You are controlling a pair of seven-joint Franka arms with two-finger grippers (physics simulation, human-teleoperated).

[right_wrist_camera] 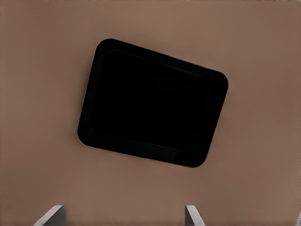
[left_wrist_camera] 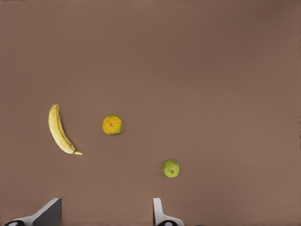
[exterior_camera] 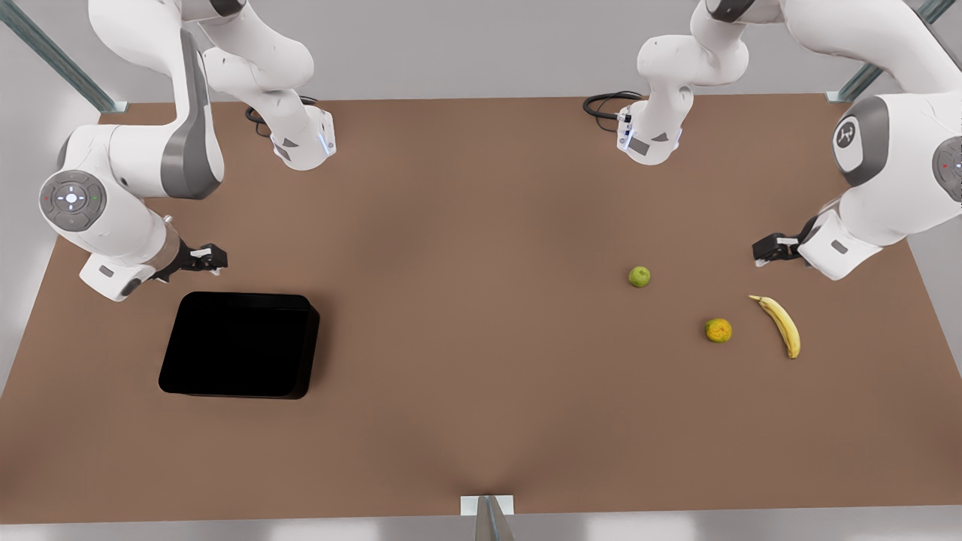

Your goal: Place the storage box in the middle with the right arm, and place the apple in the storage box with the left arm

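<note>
While both arms wait aloft, the right gripper [exterior_camera: 214, 258] hangs spread just behind the box [exterior_camera: 239, 344], ready to shift it; the left gripper [exterior_camera: 765, 249], also spread, hovers near the apple [exterior_camera: 639, 276]

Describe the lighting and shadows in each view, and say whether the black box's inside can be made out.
Front view: soft, even light, faint shading on the brown table, and the shallow matte black storage box reads as flat black. Right wrist view: only a faint inner rim shows on it. Left wrist view: the small green apple casts barely any shadow.
</note>
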